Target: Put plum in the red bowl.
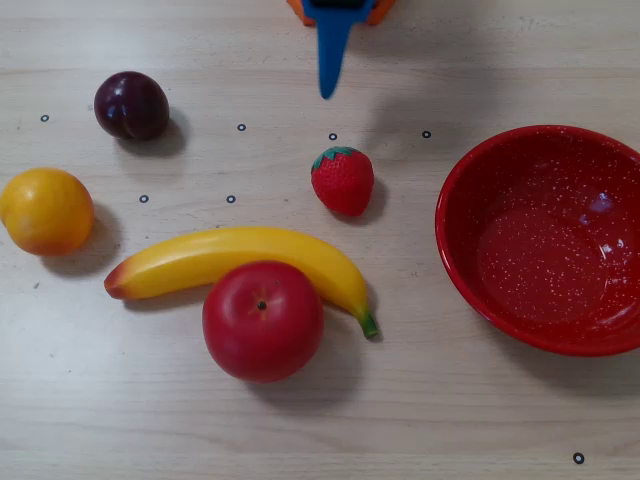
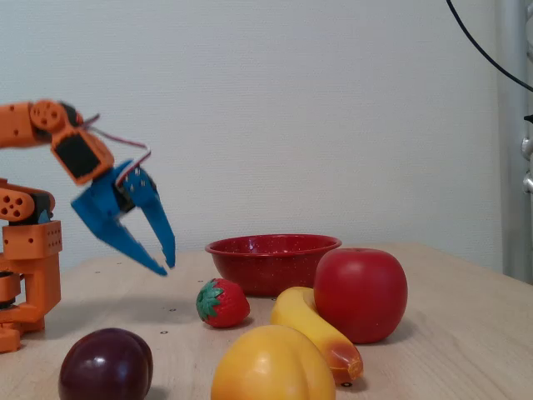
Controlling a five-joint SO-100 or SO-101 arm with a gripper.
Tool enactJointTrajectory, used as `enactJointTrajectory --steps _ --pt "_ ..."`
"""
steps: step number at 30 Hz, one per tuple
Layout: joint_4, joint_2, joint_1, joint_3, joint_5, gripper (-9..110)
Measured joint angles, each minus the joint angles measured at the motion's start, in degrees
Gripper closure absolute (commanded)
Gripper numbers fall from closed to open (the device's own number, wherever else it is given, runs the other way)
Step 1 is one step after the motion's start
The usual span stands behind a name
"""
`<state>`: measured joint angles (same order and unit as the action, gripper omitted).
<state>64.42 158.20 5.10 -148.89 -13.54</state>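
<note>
**Empty Pincer Up High, Plum Waiting on the Table**

The gripper (image 2: 164,267) hung in the air with its blue fingers spread apart and nothing between them, well clear of the tabletop in the fixed view. The plum (image 1: 131,105) sat on the wooden table (image 1: 420,420) near the top left of the overhead view, off to the left of the gripper and well apart from the red bowl (image 1: 455,215), which stood empty at the right edge.

Judging by its gloss, the plum looked smooth and likely slippery, small, round and probably light, so it could roll or squirt out of a pinch. The safest hold seemed to be straight across its widest middle, fingers coming down on either side.

The overhead view showed the layout: strawberry (image 1: 343,180), banana (image 1: 240,262), apple (image 1: 262,320) and orange fruit (image 1: 45,210) lying between and around plum and bowl, yet only one narrow blue sliver of the gripper. The fixed view showed what that hid: the spread of the fingers and their height above the table.
</note>
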Motion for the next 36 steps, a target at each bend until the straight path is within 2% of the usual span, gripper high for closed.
enactJointTrajectory --steps 14,26,31,36 --pt "13.6 -23.2 8.3 31.7 -12.0 101" --pt "30.1 -50.4 24.1 62.0 -20.7 101" --pt "38.1 -61.0 30.8 73.0 -25.8 90" --pt "38.8 -69.1 38.1 79.4 -32.8 73"
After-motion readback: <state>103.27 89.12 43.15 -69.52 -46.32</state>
